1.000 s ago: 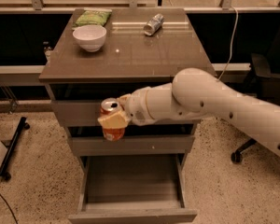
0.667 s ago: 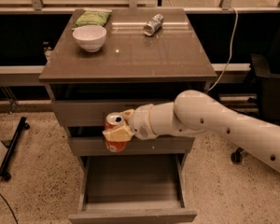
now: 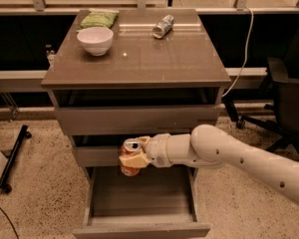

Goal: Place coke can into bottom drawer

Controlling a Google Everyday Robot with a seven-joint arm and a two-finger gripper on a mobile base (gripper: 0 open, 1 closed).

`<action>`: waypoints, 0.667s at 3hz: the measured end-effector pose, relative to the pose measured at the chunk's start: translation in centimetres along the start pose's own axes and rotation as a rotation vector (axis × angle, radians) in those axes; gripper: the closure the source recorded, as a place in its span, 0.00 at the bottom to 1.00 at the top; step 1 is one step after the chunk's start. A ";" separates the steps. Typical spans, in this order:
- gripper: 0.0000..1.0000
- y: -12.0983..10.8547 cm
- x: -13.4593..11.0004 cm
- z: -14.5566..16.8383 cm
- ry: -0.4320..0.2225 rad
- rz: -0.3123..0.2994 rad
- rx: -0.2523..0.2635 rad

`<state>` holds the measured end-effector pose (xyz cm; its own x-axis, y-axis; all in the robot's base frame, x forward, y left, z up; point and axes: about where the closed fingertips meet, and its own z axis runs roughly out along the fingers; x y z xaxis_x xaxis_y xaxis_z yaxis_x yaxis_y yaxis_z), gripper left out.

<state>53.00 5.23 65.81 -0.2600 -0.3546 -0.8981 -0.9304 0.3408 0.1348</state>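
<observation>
The grey-brown cabinet (image 3: 139, 116) fills the middle of the view. Its bottom drawer (image 3: 139, 198) is pulled out toward the camera, showing a flat grey floor. The robot's white arm (image 3: 239, 156) reaches in from the right, across the front of the middle drawer. Its gripper (image 3: 133, 159) is clamped about the coke can (image 3: 130, 146), with a tan finger (image 3: 128, 160) crossing the can's front. The can stands upright, silver top up and long axis vertical. It hangs above the drawer's rear, left of centre. The open floor lies below and slightly toward the camera, so the release likely calls for a short descent first.
</observation>
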 end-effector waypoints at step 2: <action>1.00 -2.8 8.5 0.1 -0.106 -0.017 -0.059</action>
<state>53.44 1.31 57.77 -0.2181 -0.2652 -0.9392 -0.9489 0.2826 0.1406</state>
